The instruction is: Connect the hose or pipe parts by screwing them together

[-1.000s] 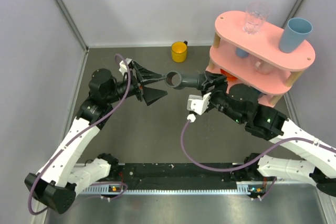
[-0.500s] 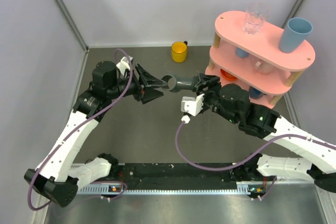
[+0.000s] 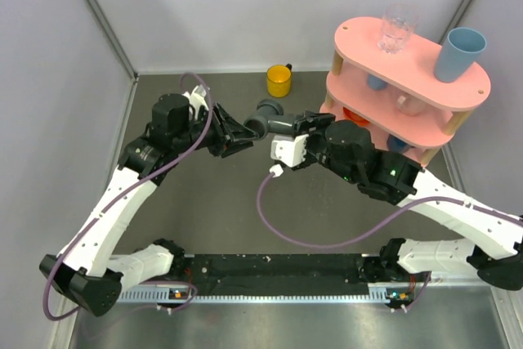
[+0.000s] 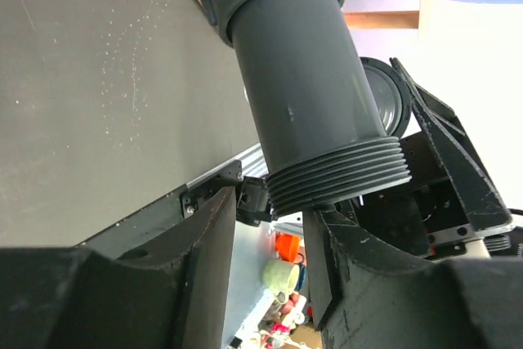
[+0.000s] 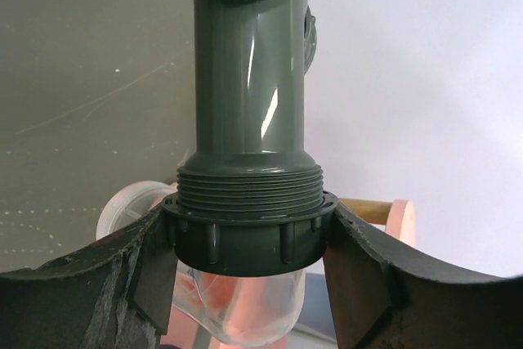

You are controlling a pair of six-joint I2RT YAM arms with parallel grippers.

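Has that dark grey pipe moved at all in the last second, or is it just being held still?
Yes. The grey pipe has shifted left, away from the pink shelf and closer to the yellow cup.

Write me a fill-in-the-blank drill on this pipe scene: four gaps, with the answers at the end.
1. The left tool faces the ___ end of the pipe.
2. The right tool clamps the collar; the tube beyond it is ___.
3. The cup on the table is ___.
4. The glass stands on the ___ tier of the shelf.

Answers: threaded; dark grey; yellow; top
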